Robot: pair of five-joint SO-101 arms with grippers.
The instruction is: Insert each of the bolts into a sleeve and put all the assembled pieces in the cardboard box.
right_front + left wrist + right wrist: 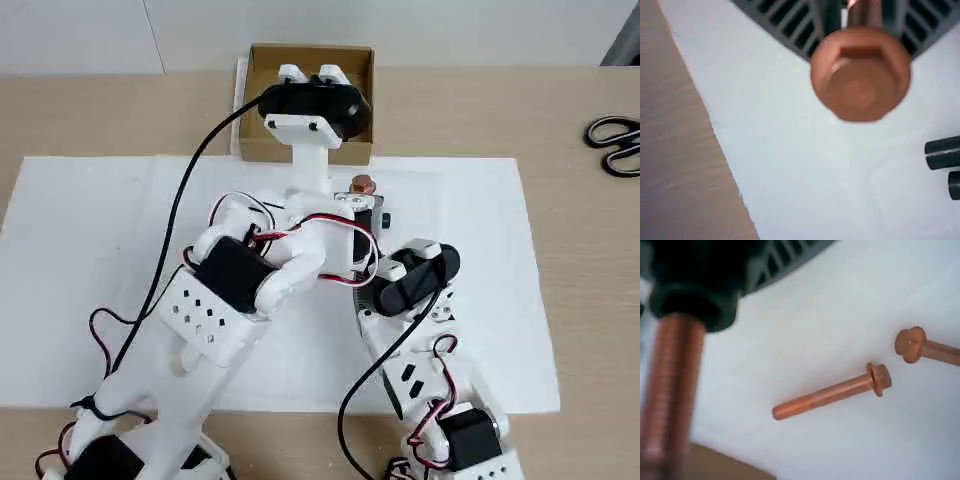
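Mating step, above the white sheet [100,250]: the left pincer [862,12] is clenched on a copper bolt [860,75], with the shank between its jaws and the flanged hex head sticking out just in front of them. The right pincer [690,280] grasps a black sleeve [695,300]. The threaded end comes out of the sleeve on the right wrist's side, so the bolt looks to be through it.

Key relation: both pincers meet at one spot. The bolt's long axis runs from its head, on the cardboard box [262,60] side of the pincers, back toward the right wrist. The box sits just beyond the pincers, on the far side from the arm bases. In the high view the left arm overlaps the box front, so it is probably nearer for the drop. For that the right pincer would have to let go of the sleeve, and the sleeve could slide off the shank if the head tips up.

Below the right pincer, two loose bolts [832,392] [925,346] lie flat on the sheet, near each other but apart. Spare sleeves [942,152] lie on the sheet off to one side of the left pincer. Task judged early: several pieces unassembled, box contents hidden.
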